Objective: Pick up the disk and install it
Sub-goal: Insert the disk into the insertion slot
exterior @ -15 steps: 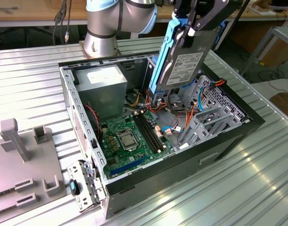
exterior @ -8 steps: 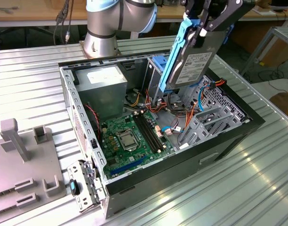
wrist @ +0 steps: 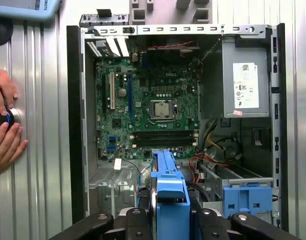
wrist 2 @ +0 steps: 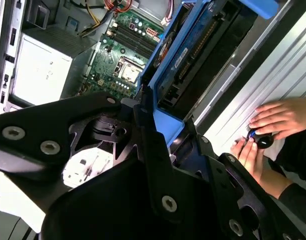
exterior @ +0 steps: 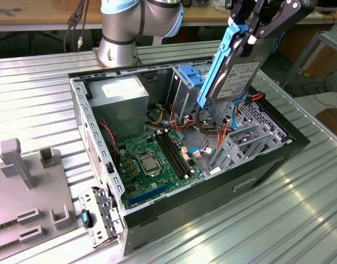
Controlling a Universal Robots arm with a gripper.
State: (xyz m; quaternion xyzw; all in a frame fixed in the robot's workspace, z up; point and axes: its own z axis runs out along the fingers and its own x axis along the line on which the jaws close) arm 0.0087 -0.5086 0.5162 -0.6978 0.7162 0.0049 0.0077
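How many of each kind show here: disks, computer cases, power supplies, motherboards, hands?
disk: 1
computer case: 1
power supply: 1
motherboard: 1
hands: 2
Total: 6

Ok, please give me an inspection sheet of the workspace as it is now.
Surface: ribbed metal table, open computer case lying on it.
Job's things: disk in blue frame, tilted, held above the open case.
Clutter: grey fixture block at the exterior view's left.
Grippers: gripper shut on the disk's upper end.
Cables: red, orange and blue wires inside the case.
Surroundings: a person's hands on a black knob beside the case.
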